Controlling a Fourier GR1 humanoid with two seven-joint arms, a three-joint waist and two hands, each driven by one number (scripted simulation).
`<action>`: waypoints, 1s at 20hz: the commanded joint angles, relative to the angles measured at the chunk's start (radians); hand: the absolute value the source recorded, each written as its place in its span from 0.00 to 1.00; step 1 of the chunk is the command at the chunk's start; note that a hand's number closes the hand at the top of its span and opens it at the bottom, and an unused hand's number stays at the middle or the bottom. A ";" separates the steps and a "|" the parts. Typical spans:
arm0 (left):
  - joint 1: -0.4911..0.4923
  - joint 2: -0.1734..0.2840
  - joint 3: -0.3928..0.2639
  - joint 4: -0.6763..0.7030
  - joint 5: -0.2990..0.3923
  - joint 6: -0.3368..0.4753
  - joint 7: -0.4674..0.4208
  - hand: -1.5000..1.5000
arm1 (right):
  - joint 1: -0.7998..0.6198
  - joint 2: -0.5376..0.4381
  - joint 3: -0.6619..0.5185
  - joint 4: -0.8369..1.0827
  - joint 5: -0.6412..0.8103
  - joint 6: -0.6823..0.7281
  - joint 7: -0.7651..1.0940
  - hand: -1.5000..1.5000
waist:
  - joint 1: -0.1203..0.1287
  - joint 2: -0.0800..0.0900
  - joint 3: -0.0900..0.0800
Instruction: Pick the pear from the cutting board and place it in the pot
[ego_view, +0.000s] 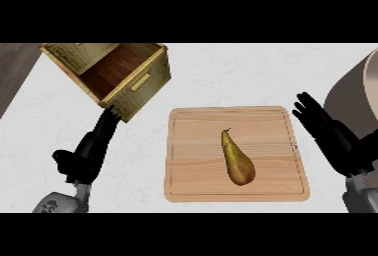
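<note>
One pear (236, 160) lies flat near the middle of the cutting board (192, 190), its thin stem end pointing away from the robot and its fat bulb toward the board's near edge. It is brownish-yellow and smooth-skinned, and I judge it light and fairly stiff, though its skin would bruise under a hard pinch and its tapered shape could slide out of a hold taken on the neck. The better place to take it looks like the wide lower body, with fingers on one long side and the thumb on the other.

The right hand (328, 135) stands just beside the board's right edge, fingers straight and spread, holding nothing and not touching the pear. The left hand (92, 147) rests on the surface (244, 70) to the board's left, fingers straight, its tips near an open wooden box (144, 85). A curved grey rim at the far right edge is probably the pot (351, 92), mostly cut off from view.

No brand, label or writing can be read anywhere.
</note>
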 joint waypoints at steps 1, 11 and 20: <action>0.009 0.026 -0.008 -0.005 -0.071 0.067 0.063 0.50 | -0.067 0.064 0.066 -0.001 0.090 -0.071 0.007 1.00 | -0.030 -0.027 -0.041; 0.050 0.240 0.149 0.152 -0.077 0.100 0.241 0.50 | -0.121 0.043 0.152 -0.158 0.763 -0.612 -0.136 0.00 | -0.079 -0.046 -0.044; 0.032 0.248 0.132 0.113 -0.108 0.132 0.350 0.50 | 0.020 0.187 0.479 -0.226 1.402 -0.698 0.229 0.00 | -0.087 -0.048 -0.049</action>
